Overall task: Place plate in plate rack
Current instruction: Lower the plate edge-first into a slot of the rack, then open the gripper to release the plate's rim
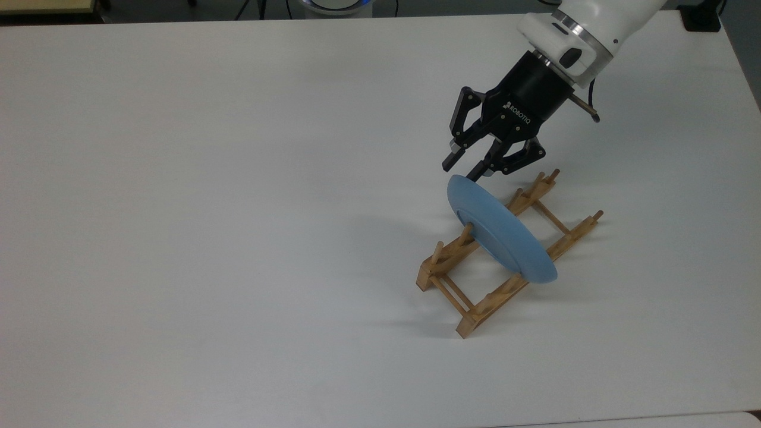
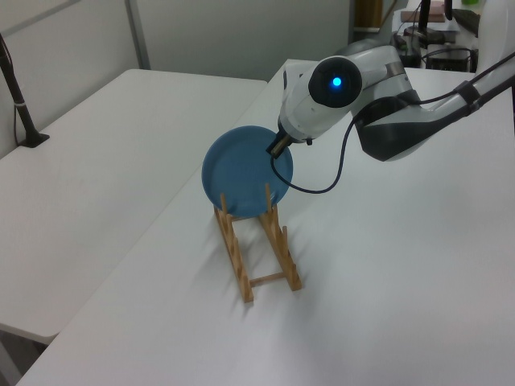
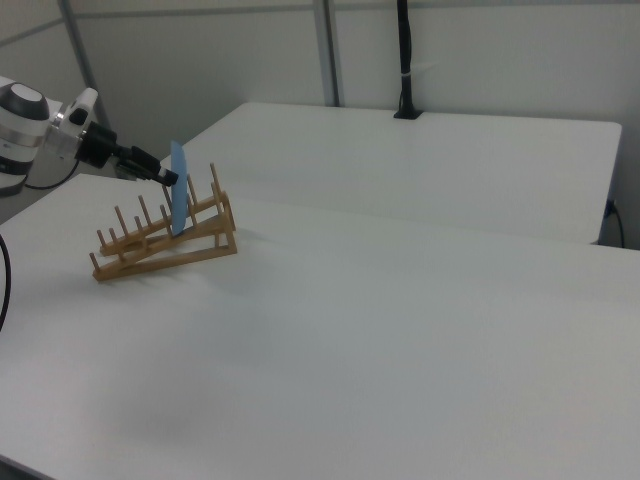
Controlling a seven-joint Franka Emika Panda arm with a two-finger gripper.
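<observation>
Gripper (image 1: pixel 465 168) w/ fingers spread, holding nothing, just off the plate (image 1: pixel 500 236) rim at its 11 o'clock in top view. Plate stands on edge in the plate rack (image 1: pixel 469 285), btwn pegs, approx mid-rack, tilted. Rack sits on white table (image 1: pixel 238 238).

White surface (image 1: pixel 238 238) filled most of the top view, matte and plain. A second white table (image 2: pixel 88 153) stood beside it on the left view's left, a narrow gap between the two. A black pole (image 2: pixel 18 96) rose from a clamp base at that table's far edge. In the right view, a black pole (image 3: pixel 405 60) stood at the far table (image 3: pixel 450 160), pale partition walls (image 3: pixel 250 50) behind. Cluttered desk (image 2: pixel 438 36) sat at the left view's top right.
</observation>
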